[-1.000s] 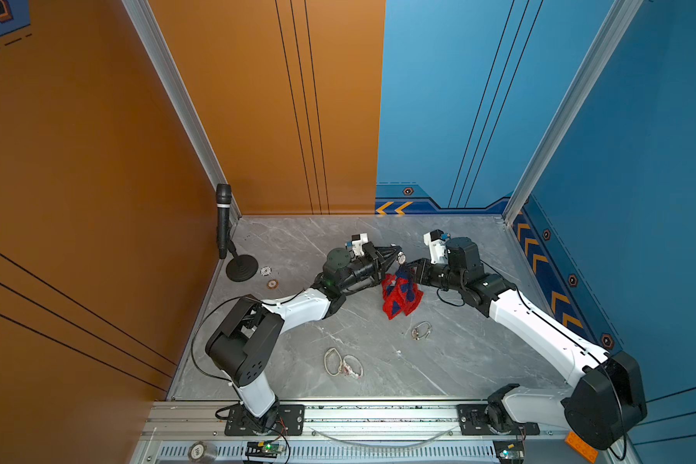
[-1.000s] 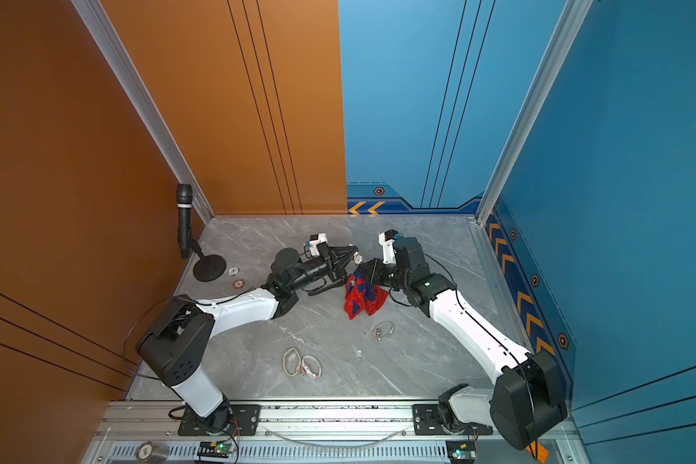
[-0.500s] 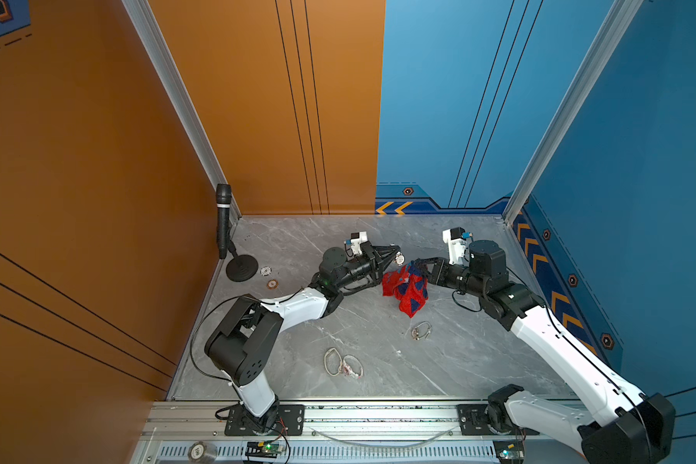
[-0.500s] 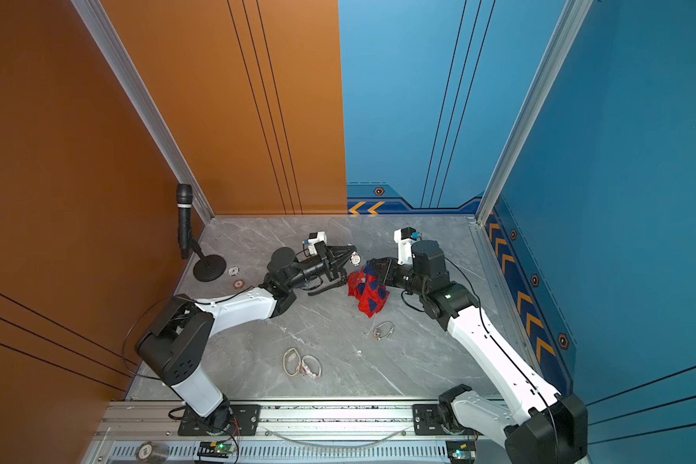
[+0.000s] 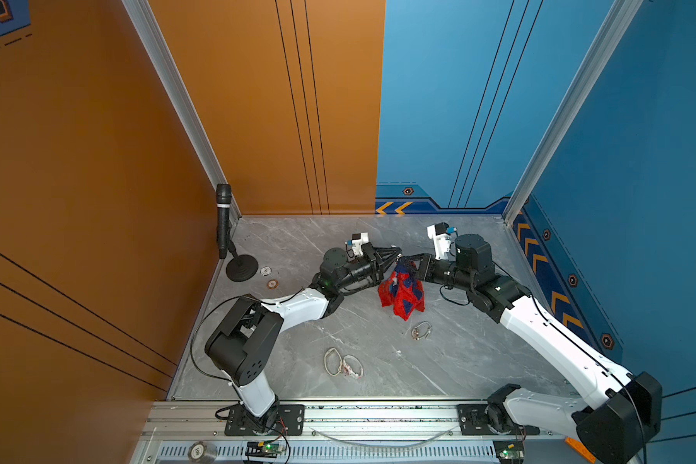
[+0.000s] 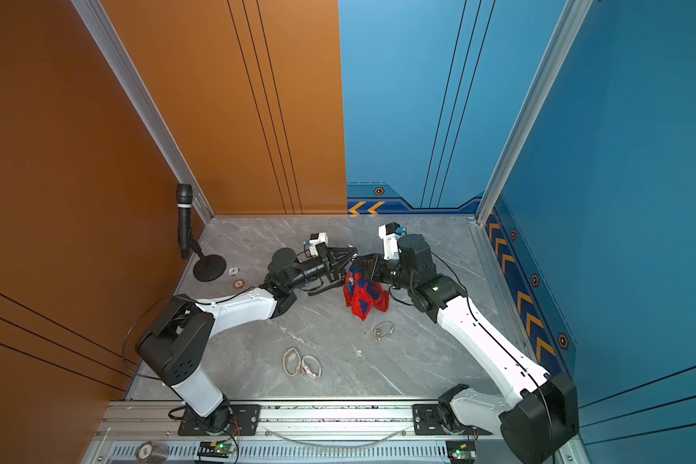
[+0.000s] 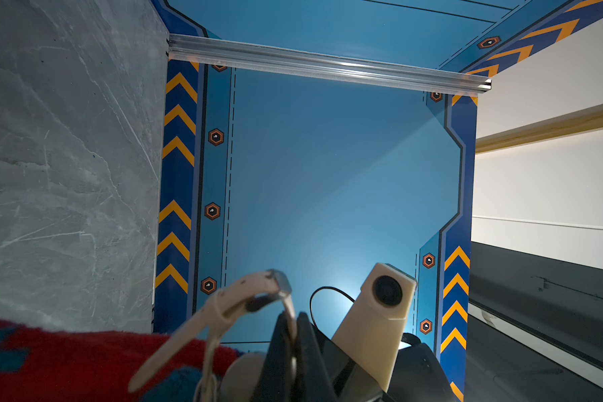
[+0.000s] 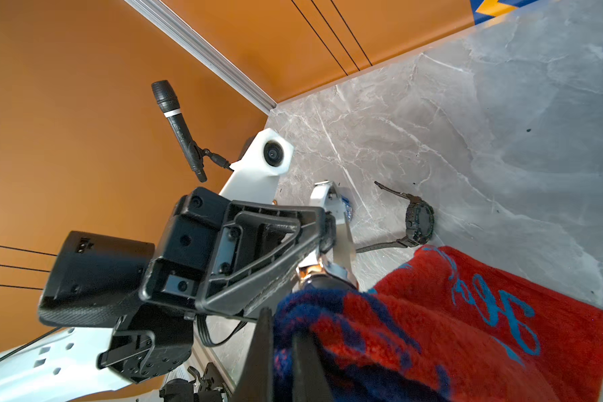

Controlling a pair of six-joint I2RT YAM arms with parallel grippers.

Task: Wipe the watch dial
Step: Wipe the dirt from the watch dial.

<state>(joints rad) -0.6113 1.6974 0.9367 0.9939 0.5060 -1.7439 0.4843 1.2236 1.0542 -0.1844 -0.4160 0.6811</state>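
Two tight grips: left fingers (image 5: 396,254) pinch the watch (image 7: 231,302) strap, right fingers (image 5: 413,265) clamp the cloth (image 5: 402,295).

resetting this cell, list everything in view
grey marble tabletop: one, grey, cell floor
black microphone on round stand: one, black, back corner
round poker chips: two, white and brown, beside the stand
red and blue fleece cloth: one, red-blue, table centre
pale-strapped wristwatch: one, cream, raised beside the cloth
black wristwatch: one, black, on the table near the cloth
silver metal wristwatch: one, silver, in front of the cloth
loose pale wristwatches: two, whitish, table front
left gripper: one, black, shut on the pale-strapped wristwatch
right gripper: one, black, shut on the cloth
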